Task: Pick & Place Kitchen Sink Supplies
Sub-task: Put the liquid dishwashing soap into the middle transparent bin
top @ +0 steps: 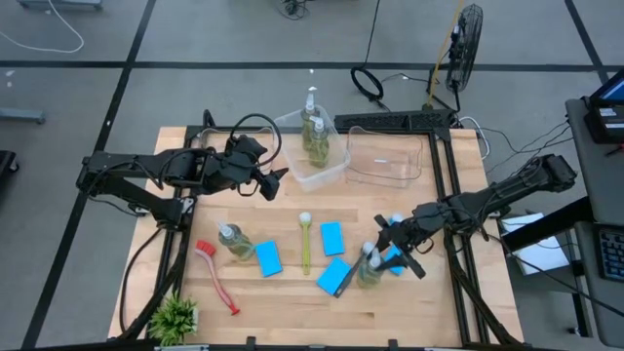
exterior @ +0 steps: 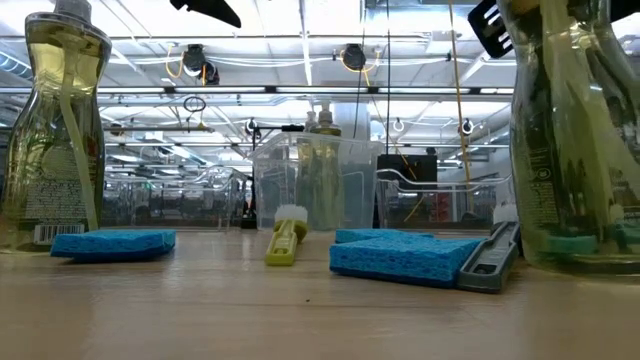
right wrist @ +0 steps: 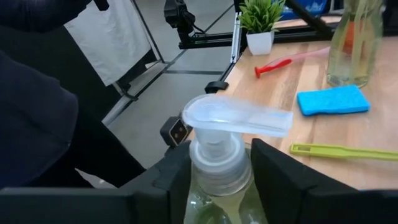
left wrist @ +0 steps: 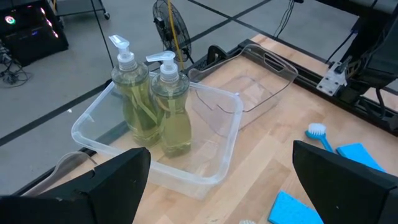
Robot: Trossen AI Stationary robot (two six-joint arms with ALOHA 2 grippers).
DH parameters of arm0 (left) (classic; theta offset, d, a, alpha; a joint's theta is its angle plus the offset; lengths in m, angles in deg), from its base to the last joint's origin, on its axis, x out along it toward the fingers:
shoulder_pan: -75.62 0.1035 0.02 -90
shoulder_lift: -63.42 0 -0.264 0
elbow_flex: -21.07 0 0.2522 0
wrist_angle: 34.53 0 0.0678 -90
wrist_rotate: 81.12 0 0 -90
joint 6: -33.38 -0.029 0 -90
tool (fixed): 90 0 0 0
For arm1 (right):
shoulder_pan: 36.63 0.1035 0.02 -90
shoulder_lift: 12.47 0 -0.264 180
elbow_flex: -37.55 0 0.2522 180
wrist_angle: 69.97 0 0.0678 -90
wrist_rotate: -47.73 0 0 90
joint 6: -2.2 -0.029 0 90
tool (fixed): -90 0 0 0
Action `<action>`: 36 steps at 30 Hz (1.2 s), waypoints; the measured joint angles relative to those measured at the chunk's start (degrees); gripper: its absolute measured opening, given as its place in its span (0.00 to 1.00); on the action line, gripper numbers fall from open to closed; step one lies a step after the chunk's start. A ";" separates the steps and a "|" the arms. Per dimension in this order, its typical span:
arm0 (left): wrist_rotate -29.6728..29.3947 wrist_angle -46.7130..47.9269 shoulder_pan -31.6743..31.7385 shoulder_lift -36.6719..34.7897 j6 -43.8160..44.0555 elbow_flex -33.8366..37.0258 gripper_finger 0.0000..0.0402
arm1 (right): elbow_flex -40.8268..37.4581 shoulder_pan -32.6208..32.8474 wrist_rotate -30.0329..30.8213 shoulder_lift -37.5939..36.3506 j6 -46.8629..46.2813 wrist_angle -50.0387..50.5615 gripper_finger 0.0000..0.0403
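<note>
Two pump bottles (top: pixel 314 132) stand in a clear tub (top: pixel 331 174) near the table's far edge. A third bottle (top: pixel 234 242) stands on the table by the red brush (top: pixel 216 280). My right gripper (right wrist: pixel 221 168) is shut on the fourth bottle (top: pixel 369 267), near the blue brush (top: pixel 395 226). Light-blue sponges (top: pixel 268 257) (top: pixel 331 237) (top: pixel 333 277) and the yellow-green brush (top: pixel 304 244) lie flat mid-table. My left gripper (left wrist: pixel 224 186) hangs open and empty beside the tub, on its left. My right gripper pinches the fourth bottle at its neck collar (right wrist: pixel 217 163), just under the pump head, one finger on each side. The fingers come from the table's right, slanting downward. The bottle stands upright with its base (exterior: pixel 570 262) on the table.
A second clear tub (top: pixel 383 156) with nothing in it sits right of the first. A small potted plant (top: pixel 175 317) stands at the near left corner. A fourth sponge (top: pixel 394 259) lies under my right arm. Black frame rails (top: pixel 448 195) run along the table's sides.
</note>
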 joint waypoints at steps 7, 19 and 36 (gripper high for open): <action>0.01 -0.26 0.00 -0.01 0.09 0.00 0.98 | -0.07 0.02 -0.45 -1.12 -0.17 0.16 0.26; 3.44 -6.34 0.00 0.80 1.40 0.00 0.98 | -0.33 0.02 0.06 -1.78 -0.29 -2.07 0.26; 13.42 -25.04 -4.83 14.64 -4.15 0.10 0.98 | -0.17 -0.72 10.04 -10.91 1.04 -4.55 0.26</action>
